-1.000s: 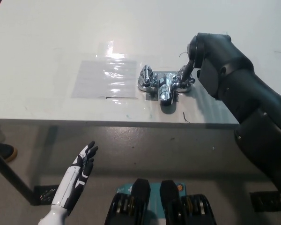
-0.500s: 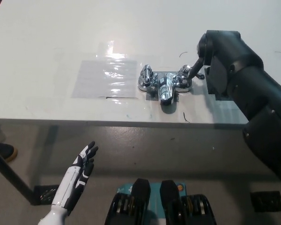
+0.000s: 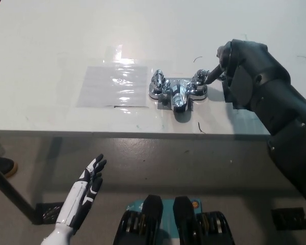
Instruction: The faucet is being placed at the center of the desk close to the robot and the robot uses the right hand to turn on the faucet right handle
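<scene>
Head view, looking steeply down. Across the upper part, a white desk (image 3: 51, 41), front edge running along the middle of the picture. Flat on it, a clear glossy plastic sheet (image 3: 112, 84), glare across the surface, right edge just beside the faucet. A few small dark scuffs (image 3: 200, 127) near the front edge, below and right of the fixture. Below the desk, grey floor (image 3: 204, 163); at far left, a dark shoe (image 3: 1, 164) partly cut by the frame, beside a dark desk leg (image 3: 10, 196).

Near the front edge, about mid-width of the desk: a chrome faucet (image 3: 178, 92), spout (image 3: 179, 101) pointing toward the robot, left handle (image 3: 157, 80) toward the sheet, right handle (image 3: 199, 78) on the opposite side. Nothing between the right handle and the black right hand (image 3: 242, 69), which comes in from the right, its narrow forward end touching that handle from the outer side. Bulk of the hand turned back-up, the hand open: not closed round the handle, only touching it.

Low at the left, under the desk edge and well apart from the faucet, the white left hand (image 3: 92, 176), fingers (image 3: 99, 162) slightly spread, holding nothing.

Lettering on the chrome too small to read.
</scene>
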